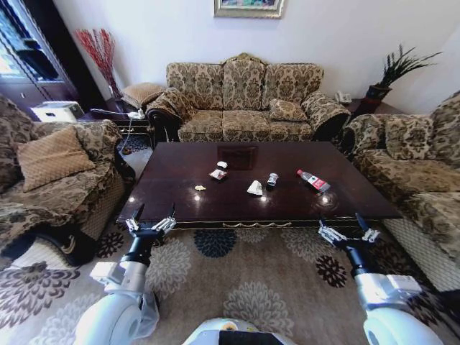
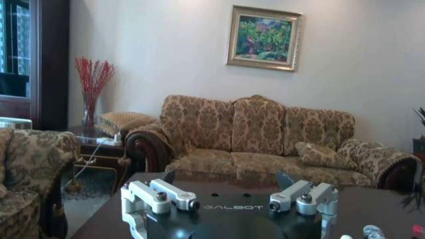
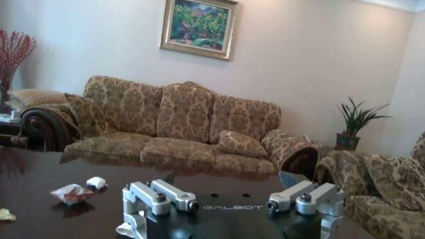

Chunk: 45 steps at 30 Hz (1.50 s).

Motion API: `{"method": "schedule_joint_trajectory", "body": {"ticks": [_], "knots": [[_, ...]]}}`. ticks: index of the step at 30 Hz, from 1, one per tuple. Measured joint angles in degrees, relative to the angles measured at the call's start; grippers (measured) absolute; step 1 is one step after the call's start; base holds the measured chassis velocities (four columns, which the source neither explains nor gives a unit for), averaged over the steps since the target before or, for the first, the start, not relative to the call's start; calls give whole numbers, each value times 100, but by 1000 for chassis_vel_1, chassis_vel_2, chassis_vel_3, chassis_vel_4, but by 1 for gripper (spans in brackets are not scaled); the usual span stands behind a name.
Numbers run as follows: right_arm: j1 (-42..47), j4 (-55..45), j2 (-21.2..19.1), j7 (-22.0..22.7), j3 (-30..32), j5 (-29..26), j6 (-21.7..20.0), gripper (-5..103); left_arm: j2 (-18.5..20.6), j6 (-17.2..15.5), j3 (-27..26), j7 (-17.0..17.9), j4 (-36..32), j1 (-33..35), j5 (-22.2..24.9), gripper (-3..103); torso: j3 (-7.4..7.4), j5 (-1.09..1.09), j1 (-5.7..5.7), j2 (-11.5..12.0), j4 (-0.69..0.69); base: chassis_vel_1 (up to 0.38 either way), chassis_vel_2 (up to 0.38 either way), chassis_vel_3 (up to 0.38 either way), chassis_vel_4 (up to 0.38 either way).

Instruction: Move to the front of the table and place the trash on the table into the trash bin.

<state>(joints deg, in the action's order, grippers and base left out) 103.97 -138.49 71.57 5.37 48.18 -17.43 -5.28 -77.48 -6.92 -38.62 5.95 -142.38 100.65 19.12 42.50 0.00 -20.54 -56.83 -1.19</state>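
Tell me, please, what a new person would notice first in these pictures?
First the big dark table in the middle, with sofas on three sides. Small trash lies near its centre: a plastic bottle toward the right, a can, white paper and a red-white wrapper. At the near edge, the left gripper and right gripper hover open, holding nothing.

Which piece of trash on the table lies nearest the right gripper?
The clear bottle with a red label, lying on its side; the other pieces lie farther from the right gripper.

1. The table (image 1: 180,172), dark and glossy, stands on a patterned rug (image 1: 244,280).
2. On it: a wrapper (image 1: 218,174), a scrap (image 1: 200,188), paper (image 1: 255,188), a can (image 1: 272,180) and a bottle (image 1: 313,180).
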Motion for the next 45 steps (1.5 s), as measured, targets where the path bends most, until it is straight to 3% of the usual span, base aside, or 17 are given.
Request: {"method": "schedule_joint_trajectory", "body": {"ticks": [20,39,45], "knots": [[14,89,-51,-22,-13,265,22,100,-69,83,7,2,57,12,-84,100,0,2,0,0,0,49,46,-44,-53],[-13,188,-75,-41,-29,444,-44,100,-22,77,6,30,203,-114,-29,100,0,-2,0,0,0,360,216,-364,-214],[-73,335,-76,-193,-33,354,198,100,-12,77,7,39,296,-156,-20,100,-4,-5,7,-4,1,311,46,-301,-44]]}}
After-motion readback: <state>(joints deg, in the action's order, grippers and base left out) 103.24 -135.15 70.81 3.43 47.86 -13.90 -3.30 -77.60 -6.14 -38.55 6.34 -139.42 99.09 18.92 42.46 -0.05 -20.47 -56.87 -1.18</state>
